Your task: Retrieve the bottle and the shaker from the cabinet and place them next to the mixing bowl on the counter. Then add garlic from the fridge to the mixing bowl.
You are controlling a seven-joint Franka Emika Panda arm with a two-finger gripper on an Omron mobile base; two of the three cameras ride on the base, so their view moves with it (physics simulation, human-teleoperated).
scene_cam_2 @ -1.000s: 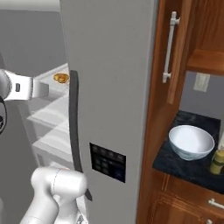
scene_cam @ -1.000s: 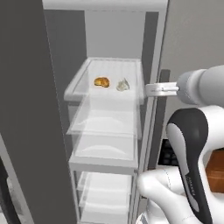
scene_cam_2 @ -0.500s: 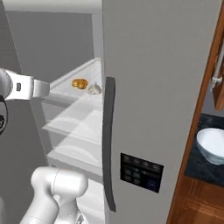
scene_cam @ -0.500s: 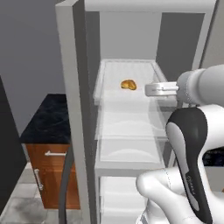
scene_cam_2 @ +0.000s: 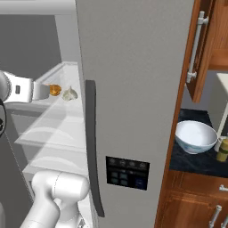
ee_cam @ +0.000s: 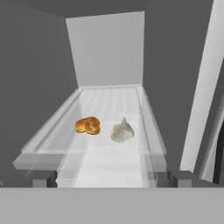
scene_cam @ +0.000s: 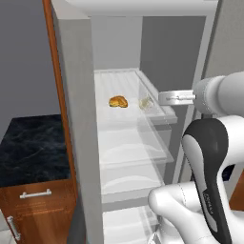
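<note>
A pale garlic bulb [scene_cam: 145,103] [scene_cam_2: 70,94] [ee_cam: 122,131] lies on the upper glass shelf [ee_cam: 109,103] of the open fridge, right beside a golden-brown pastry [scene_cam: 118,101] [ee_cam: 88,125]. My gripper [scene_cam: 162,98] [scene_cam_2: 44,91] [ee_cam: 111,179] hovers at the shelf's front edge, short of the garlic, open with nothing between its widely spread fingers. The white mixing bowl [scene_cam_2: 196,136] sits on the dark counter right of the fridge. A small yellowish container [scene_cam_2: 222,149] stands by the bowl at the frame's edge; I cannot tell whether it is the bottle or the shaker.
The grey fridge door [scene_cam_2: 133,89] with its dark handle [scene_cam_2: 91,147] stands between the shelves and the bowl's counter. A wooden cabinet door [scene_cam_2: 209,44] hangs open above the bowl. Another dark counter [scene_cam: 28,147] lies left of the fridge. More glass shelves [scene_cam: 133,157] sit below.
The base has moved, so both base views shifted: the fridge interior now sits further right in the left view. The gripper stays at the shelf front near the garlic.
</note>
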